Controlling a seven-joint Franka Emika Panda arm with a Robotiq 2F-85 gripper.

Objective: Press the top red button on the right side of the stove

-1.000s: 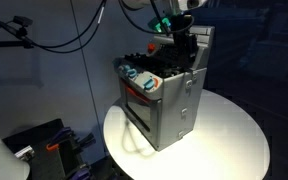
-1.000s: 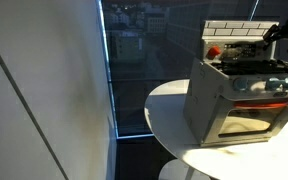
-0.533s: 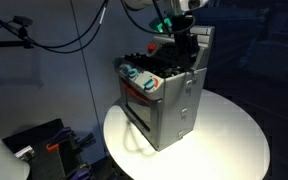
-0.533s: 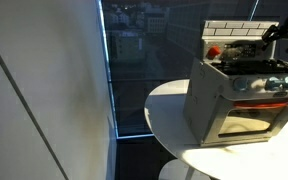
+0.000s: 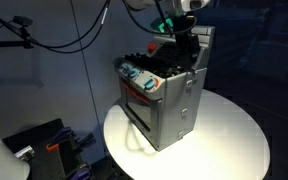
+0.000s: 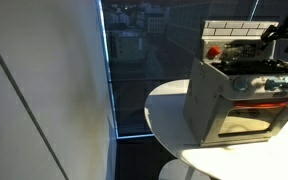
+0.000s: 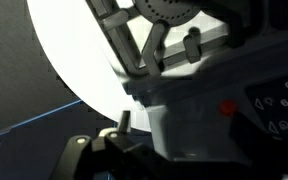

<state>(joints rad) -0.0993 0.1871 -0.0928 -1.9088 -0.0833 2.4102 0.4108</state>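
Exterior view from the knob side: shows the arm [image 5: 174, 10] entering at 12 o'clock and bent steeply downward, a green light on the wrist. Hangs the dark gripper [image 5: 187, 50] low over the rear of the black cooktop, just in front of the back panel. Cannot tell from here how far apart the jaws stand; nothing visibly held. Places the stove [image 5: 169, 100] near the middle of a round white bench [image 5: 234, 140], its teal and red knobs [image 5: 136, 76] turned toward 8 o'clock. Puts the stove's top directly beneath the gripper, at its 6 o'clock. Dim room all around, black cables [image 5: 64, 35] looping at 10 o'clock, dark gear on the floor at 7 o'clock.

Exterior view from the oven-door side: catches only the gripper [image 6: 281, 34] at the frame's 2 o'clock edge, poised above the cooktop, close to the brick-pattern back panel [image 6: 234, 30]. Leaves the jaw opening unreadable here too. Sets the stove [image 6: 224, 100] at 3 o'clock on the bench [image 6: 169, 115], reddish oven window glowing. Behind, a tall window [image 6: 144, 50] on a night cityscape; a pale wall [image 6: 44, 100] filling the 9 o'clock half.

Wrist view: blurred and close. Shows grey stove parts [image 7: 124, 45] at 12 o'clock against the bright bench [image 7: 69, 50], with grey stove metal [image 7: 184, 130] below and a small red spot [image 7: 227, 108] at 3 o'clock.
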